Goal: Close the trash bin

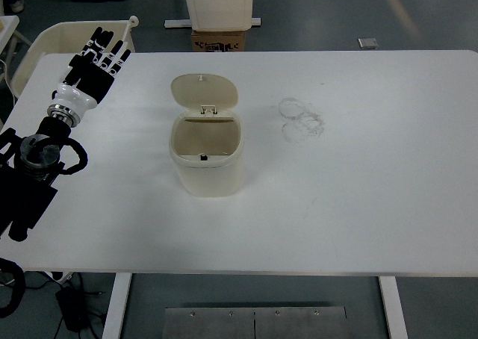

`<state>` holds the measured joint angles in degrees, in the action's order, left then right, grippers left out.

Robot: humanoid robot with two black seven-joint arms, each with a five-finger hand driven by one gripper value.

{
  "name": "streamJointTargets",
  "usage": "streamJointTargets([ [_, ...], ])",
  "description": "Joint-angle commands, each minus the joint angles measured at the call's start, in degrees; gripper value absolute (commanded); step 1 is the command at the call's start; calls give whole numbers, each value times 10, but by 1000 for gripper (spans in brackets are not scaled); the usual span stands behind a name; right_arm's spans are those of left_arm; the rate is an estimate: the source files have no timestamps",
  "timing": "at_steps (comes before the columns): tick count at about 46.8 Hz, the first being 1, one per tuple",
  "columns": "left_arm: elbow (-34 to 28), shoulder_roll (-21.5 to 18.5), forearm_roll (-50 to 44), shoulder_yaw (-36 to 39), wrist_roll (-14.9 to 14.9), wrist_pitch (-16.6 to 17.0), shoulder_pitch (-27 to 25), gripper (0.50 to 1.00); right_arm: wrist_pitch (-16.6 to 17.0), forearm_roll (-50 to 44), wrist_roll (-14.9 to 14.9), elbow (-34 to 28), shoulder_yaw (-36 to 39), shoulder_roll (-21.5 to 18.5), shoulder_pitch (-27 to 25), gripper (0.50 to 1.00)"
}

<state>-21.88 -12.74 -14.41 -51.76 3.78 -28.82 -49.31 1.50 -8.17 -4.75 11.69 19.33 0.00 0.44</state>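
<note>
A: Where is the trash bin [207, 160]?

B: It stands upright on the white desk [358, 204], a little left of the middle. It is cream, and its lid [204, 90] is swung up and back on the far side, so the inside shows

A: And the left hand [95, 61]?

B: It is over the desk's far left corner, well apart from the bin. Its fingers are stretched out and spread, pointing away from the robot, and they hold nothing

A: Anything else on the desk?

B: Some faint ring marks [301, 118] to the right of the bin. Beyond the far edge sits a cardboard box [219, 40], and a white chair [45, 44] shows behind the left hand
</note>
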Motion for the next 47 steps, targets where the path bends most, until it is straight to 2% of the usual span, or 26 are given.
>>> streamJointTargets([
  [1,0,1,0,0,0,0,2,1000,1,0,0,0,0,0,0,993],
  [23,-3,-1,1,1,8,2,-1,1000,0,0,0,0,0,0,0,993],
  [30,-32,-9,0,2,8,4,2,1000,0,0,0,0,0,0,0,993],
  [47,-144,-76,-1,4,7,34,20,1000,0,0,0,0,0,0,0,993],
])
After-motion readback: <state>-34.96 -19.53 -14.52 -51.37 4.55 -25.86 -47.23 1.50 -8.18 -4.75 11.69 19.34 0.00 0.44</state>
